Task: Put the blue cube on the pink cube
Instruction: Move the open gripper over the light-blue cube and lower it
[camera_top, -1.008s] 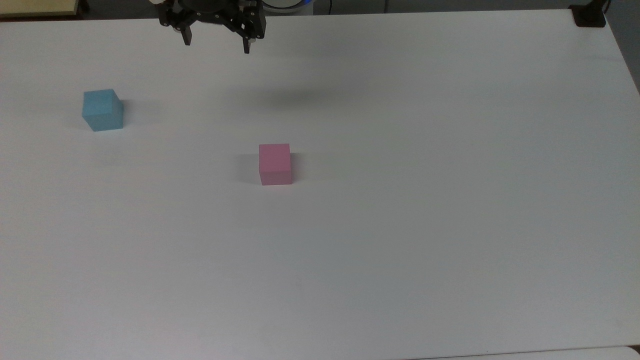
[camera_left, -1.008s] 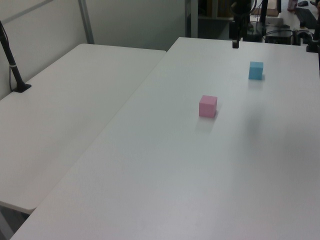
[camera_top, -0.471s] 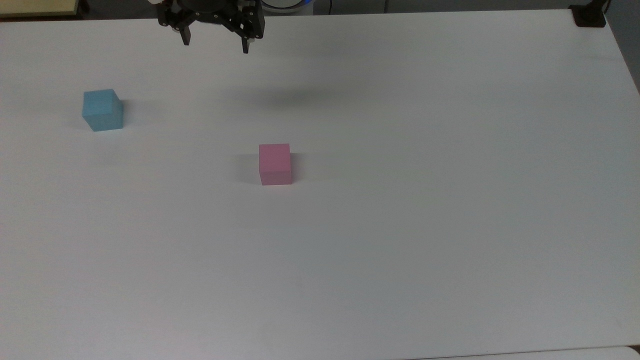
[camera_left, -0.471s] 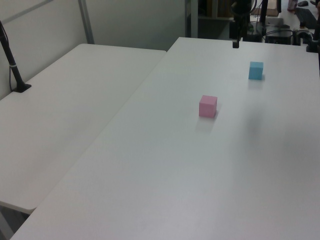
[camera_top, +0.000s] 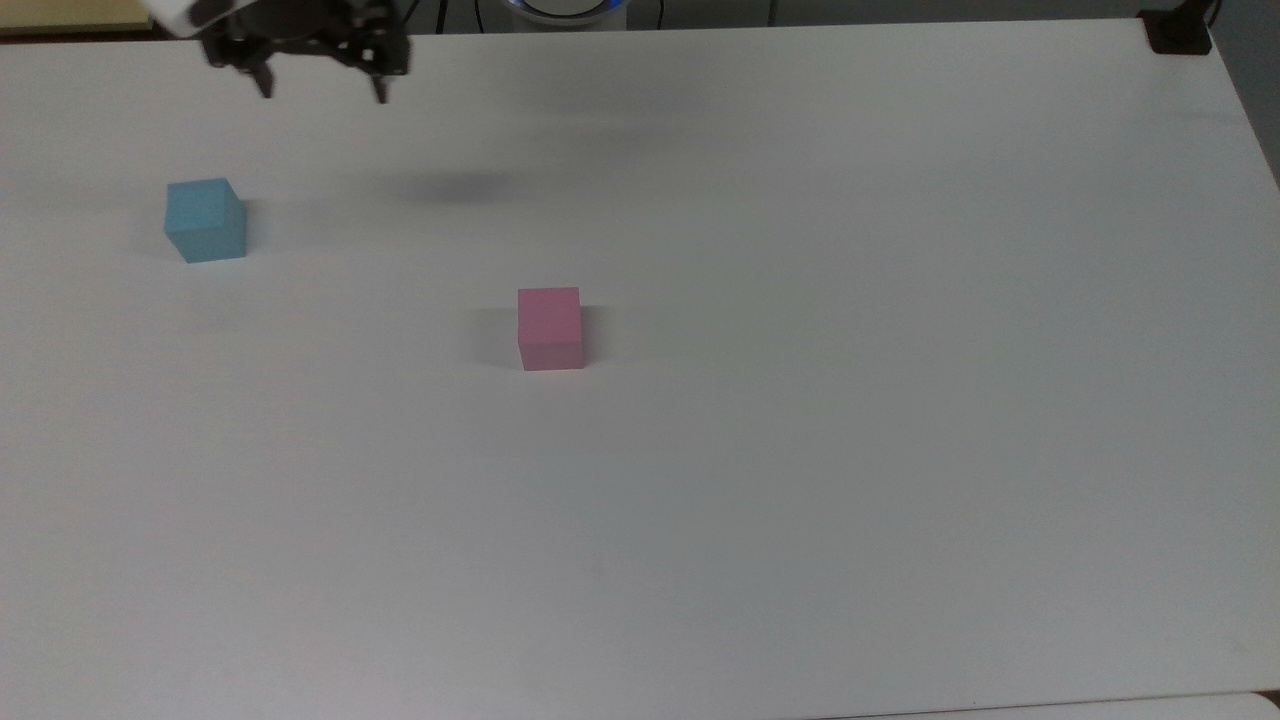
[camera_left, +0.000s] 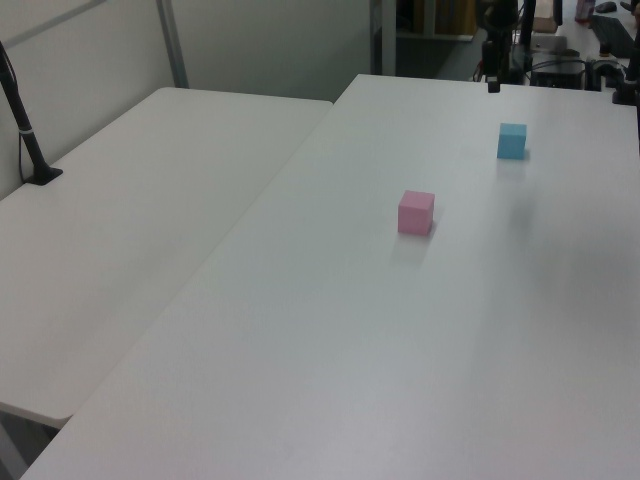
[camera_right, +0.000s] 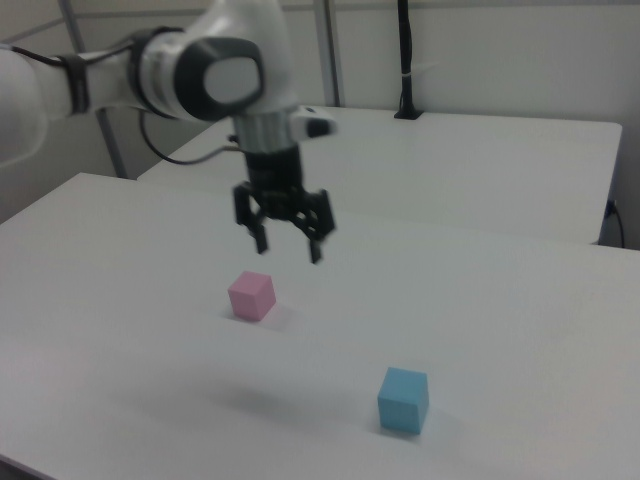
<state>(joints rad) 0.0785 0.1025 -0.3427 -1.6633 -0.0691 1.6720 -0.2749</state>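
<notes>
The blue cube (camera_top: 205, 220) rests on the white table (camera_top: 800, 450) at the top view's left, also seen as the blue cube (camera_left: 512, 141) and the blue cube (camera_right: 403, 399). The pink cube (camera_top: 550, 328) sits near the table's middle; the pink cube (camera_left: 416, 212) and the pink cube (camera_right: 251, 295) match it. My gripper (camera_top: 322, 92) hangs open and empty high above the table, near the far edge in the top view, up and to the right of the blue cube. In the right view the gripper (camera_right: 289, 251) hovers above and between the two cubes.
A second white table (camera_left: 130, 220) adjoins on the left view's left, with a black post (camera_left: 30, 140) on it. A black clamp (camera_top: 1180, 30) sits at the top view's far right corner. Cables and equipment (camera_left: 560, 65) lie beyond the table's far end.
My gripper has swung left in the top view, toward the blue cube's side, staying open and high. Both cubes are where they were.
</notes>
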